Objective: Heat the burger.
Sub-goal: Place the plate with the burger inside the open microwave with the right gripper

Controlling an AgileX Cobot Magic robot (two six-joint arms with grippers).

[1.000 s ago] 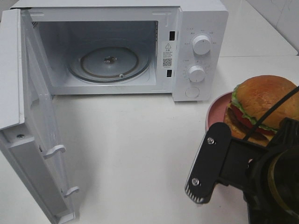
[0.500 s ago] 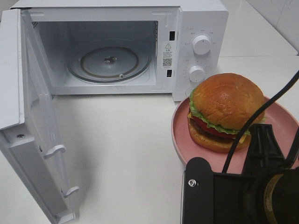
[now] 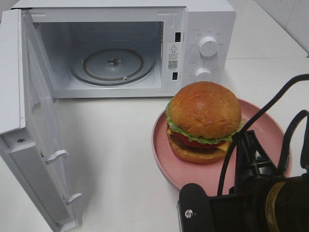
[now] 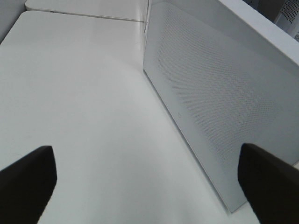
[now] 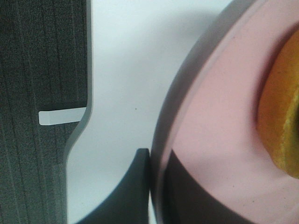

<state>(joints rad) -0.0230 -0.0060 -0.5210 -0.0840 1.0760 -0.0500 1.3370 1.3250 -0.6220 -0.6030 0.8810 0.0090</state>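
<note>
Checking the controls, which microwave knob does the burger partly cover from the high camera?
The lower knob; the burger hides its bottom edge with its bun, while the upper knob shows whole.

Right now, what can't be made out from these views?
- Exterior high: right gripper hold on the pink plate rim, hidden behind its own wrist and cables.
- Right wrist: burger, cut off by the frame edge; only a sliver shows.
- Left wrist: left gripper, only two fingertips inside the frame.
- Exterior high: microwave dial markings, too small.
</note>
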